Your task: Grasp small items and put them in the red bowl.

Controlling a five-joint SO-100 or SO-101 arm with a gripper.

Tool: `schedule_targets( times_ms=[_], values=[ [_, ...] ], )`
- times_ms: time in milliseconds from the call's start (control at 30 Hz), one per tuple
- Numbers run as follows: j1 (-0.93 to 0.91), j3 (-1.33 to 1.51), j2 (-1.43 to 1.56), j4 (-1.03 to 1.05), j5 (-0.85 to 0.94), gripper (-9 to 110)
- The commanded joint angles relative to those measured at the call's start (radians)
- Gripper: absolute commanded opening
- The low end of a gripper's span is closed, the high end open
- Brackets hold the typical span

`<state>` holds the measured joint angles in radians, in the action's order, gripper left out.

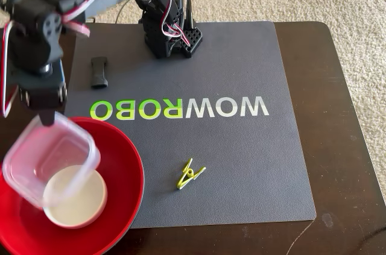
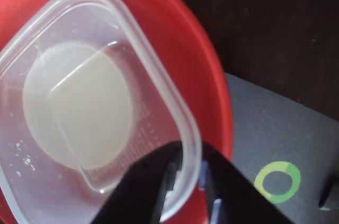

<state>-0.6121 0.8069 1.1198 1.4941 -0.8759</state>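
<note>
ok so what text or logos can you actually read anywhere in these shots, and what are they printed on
"WOWROBO", upside down in the fixed view, printed on the grey mat: the letters run from white to yellow-green.
A yellow-green ring on the same mat in the wrist view, likely one O of that word.
Nothing readable on the red bowl, the clear tub, the white bowl, the clothespin or the black bar.

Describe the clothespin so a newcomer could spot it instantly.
Start at the dark grey mat with the WOWROBO lettering on the brown table. Below the lettering, to the right of the red bowl in the fixed view, lies the clothespin, alone on bare mat. It is tiny and yellow-green, unlike the black bar above the lettering.
</note>
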Motion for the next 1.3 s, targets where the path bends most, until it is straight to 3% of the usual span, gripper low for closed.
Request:
schedule_targets(
  times_ms=[0,100,333,433,600,667,800,1267],
  values=[
    [0.014,-0.166,-0.097,0.0,-0.032,15],
    [0.009,-0.17,-0.063,0.021,-0.054,24],
    [0.12,-0.17,0.267,0.13,-0.005,26],
    [0.272,-0.163,0.453,0.206,0.069,26],
    [0.666,0.173,0.71,0.201,0.279,26],
    [0.727,0.295,0.663,0.176,0.357,26],
    [0.683,0.408,0.423,0.037,0.417,26],
    [0.555,0.337,-0.018,-0.1,0.137,25]
  ],
)
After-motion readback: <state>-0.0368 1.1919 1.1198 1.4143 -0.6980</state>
